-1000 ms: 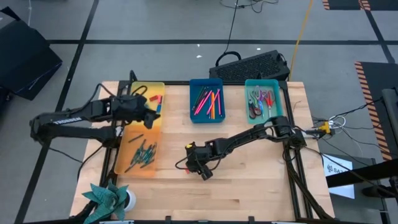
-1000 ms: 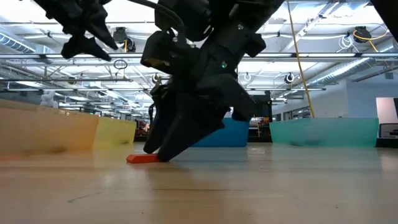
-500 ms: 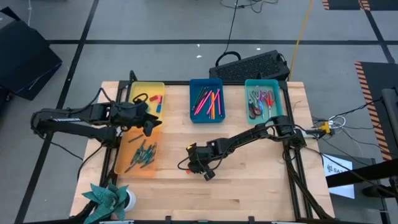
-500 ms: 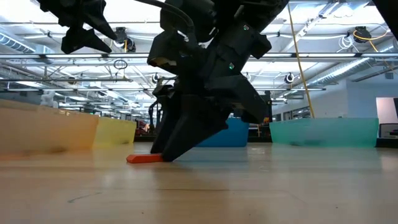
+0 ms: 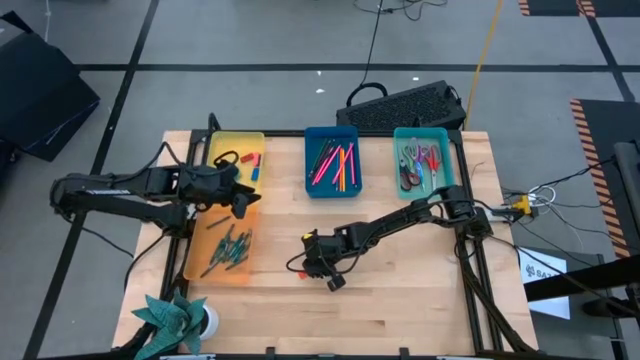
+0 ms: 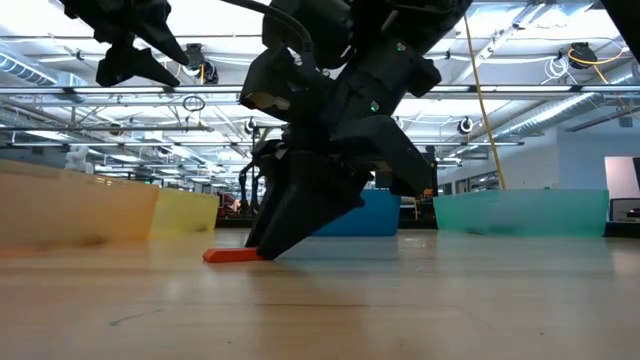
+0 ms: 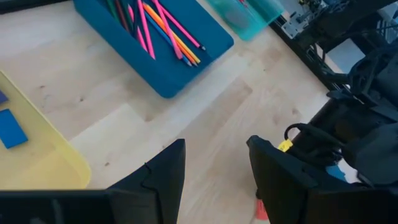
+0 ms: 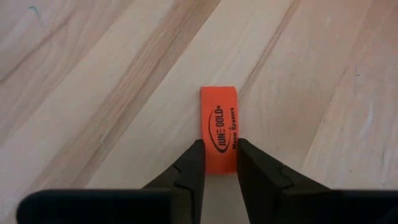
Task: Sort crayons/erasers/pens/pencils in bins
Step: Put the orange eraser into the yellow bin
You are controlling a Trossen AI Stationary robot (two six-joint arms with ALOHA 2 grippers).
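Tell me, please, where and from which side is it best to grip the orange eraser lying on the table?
Probably across its two long sides, from above: the orange eraser lies flat on the table, so only those narrow edges offer purchase. The right gripper already straddles its near end that way.

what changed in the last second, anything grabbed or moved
The left gripper drew back from over the yellow bin toward the orange bin, open and empty. The right gripper closed on the orange eraser, which stays flat on the table.

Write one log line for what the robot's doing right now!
right gripper: shut on orange eraser, on table | left gripper: open, above yellow bin
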